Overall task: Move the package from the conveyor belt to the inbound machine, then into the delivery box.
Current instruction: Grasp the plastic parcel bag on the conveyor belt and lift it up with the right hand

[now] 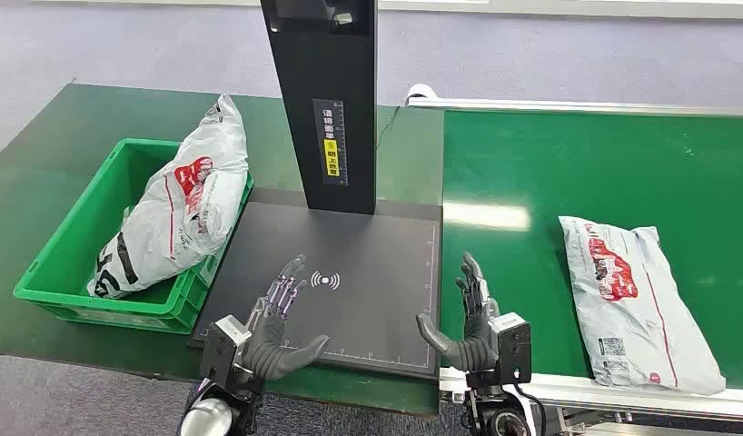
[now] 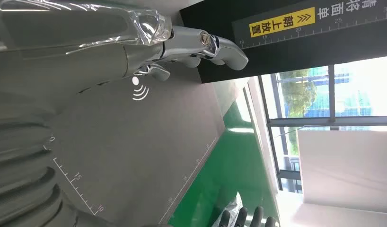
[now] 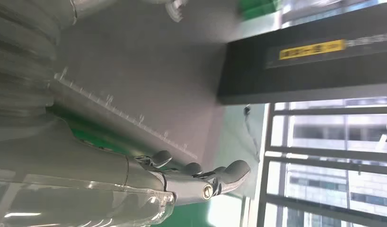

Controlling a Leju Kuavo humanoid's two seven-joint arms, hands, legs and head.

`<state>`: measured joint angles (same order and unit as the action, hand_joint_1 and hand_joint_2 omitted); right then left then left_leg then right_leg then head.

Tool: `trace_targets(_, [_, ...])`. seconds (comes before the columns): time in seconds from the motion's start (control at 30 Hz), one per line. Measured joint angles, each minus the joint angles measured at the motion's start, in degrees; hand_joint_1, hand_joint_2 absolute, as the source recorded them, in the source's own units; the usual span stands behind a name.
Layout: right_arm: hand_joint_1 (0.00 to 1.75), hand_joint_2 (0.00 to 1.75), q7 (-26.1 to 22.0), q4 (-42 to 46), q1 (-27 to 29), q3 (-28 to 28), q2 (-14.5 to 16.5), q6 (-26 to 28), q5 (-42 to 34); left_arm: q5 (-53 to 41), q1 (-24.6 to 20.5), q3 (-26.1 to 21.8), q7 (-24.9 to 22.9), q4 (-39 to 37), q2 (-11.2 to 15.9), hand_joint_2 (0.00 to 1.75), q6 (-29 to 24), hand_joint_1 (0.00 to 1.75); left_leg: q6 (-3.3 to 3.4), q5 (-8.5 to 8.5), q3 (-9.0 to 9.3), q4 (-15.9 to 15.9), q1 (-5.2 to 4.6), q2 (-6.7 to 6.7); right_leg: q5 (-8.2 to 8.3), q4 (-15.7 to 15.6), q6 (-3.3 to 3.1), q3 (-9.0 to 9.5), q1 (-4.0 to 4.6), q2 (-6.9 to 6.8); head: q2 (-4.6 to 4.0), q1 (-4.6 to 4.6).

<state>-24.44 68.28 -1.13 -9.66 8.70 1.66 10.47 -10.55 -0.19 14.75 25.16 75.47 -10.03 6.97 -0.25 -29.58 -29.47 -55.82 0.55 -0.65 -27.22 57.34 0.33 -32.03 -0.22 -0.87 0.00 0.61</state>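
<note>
i read this as the start of a cycle: the package [image 1: 636, 295] lies flat on the conveyor belt [image 1: 531, 173], well right of my hands and untouched. left hand [image 1: 275, 322] and right hand [image 1: 472, 318] hover released, fingers apart, over the inbound machine [image 1: 359, 272]. pickup, scan and drop remain; the delivery box [image 1: 73, 263] already holds another bag [image 1: 182, 204].

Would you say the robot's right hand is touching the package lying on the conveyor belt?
Apart. In the head view, bare green belt separates the right hand from the package on the conveyor belt.
</note>
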Motion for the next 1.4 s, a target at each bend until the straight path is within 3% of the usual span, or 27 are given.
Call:
trace_targets(0.27, [0.0, 1.75, 4.9, 0.0, -4.5, 3.2, -4.3, 6.4, 16.4, -0.2, 0.4, -0.1, 0.0, 0.4, 0.3, 1.75, -0.1, 0.0, 0.01, 0.01, 0.01, 0.0, -0.04, 0.0, 0.02, 0.0, 0.02, 0.03, -0.06, 0.0, 0.0, -0.01])
trace_targets(0.63, [0.0, 1.75, 7.6, -3.7, -13.0, 10.2, -12.8, 11.4, 24.0, 0.1, 1.7, -1.0, 0.1, 2.2, 1.1, 1.75, -0.1, 0.0, 0.01, 0.01, 0.01, 0.0, -0.05, 0.03, 0.03, 0.0, 0.02, 0.02, -0.07, -0.01, 0.0, 0.01])
trace_targets(0.9, [0.0, 1.75, 18.4, -11.0, -18.6, 12.8, -18.5, 15.9, 34.4, 0.9, 2.0, -1.5, 0.1, 2.7, 2.0, 1.75, -0.5, 0.0, 0.02, 0.01, 0.0, 0.0, -0.07, 0.03, 0.05, 0.0, 0.04, 0.03, -0.1, -0.02, 0.0, 0.0])
trace_targets(1.0, [0.0, 1.75, 21.7, -15.4, -20.9, 13.3, -21.4, 16.5, 38.6, 1.2, 2.7, -1.6, 0.1, 3.4, 2.3, 1.75, -0.9, 0.0, 0.03, 0.01, -0.03, 0.0, -0.1, 0.15, 0.05, 0.0, 0.06, 0.03, -0.13, -0.08, 0.0, -0.01])
trace_targets(1.1, [0.0, 1.75, 22.1, -18.4, -22.3, 13.7, -23.2, 16.7, 39.5, 1.4, 3.2, -1.7, 0.1, 3.8, 2.6, 1.75, -1.2, 0.0, 0.03, 0.01, -0.04, 0.0, -0.1, 0.19, 0.05, 0.0, 0.06, 0.02, -0.13, -0.09, 0.0, 0.01])
trace_targets(1.3, [0.0, 1.75, 22.7, -21.3, -23.2, 14.0, -24.4, 16.9, 40.2, 1.5, 3.4, -1.7, 0.1, 4.2, 2.8, 1.75, -1.3, 0.0, 0.03, 0.02, -0.04, 0.0, -0.08, 0.21, 0.05, 0.0, 0.06, 0.02, -0.12, -0.09, 0.0, 0.01])
trace_targets(1.4, [0.0, 1.75, 27.3, -22.7, -23.6, 14.0, -25.1, 14.7, 43.0, 1.6, 3.5, -1.7, -0.1, 4.4, 2.8, 1.75, -1.4, 0.0, 0.04, 0.03, -0.03, 0.0, -0.09, 0.22, 0.05, 0.0, 0.06, 0.02, -0.12, -0.09, 0.0, 0.01])
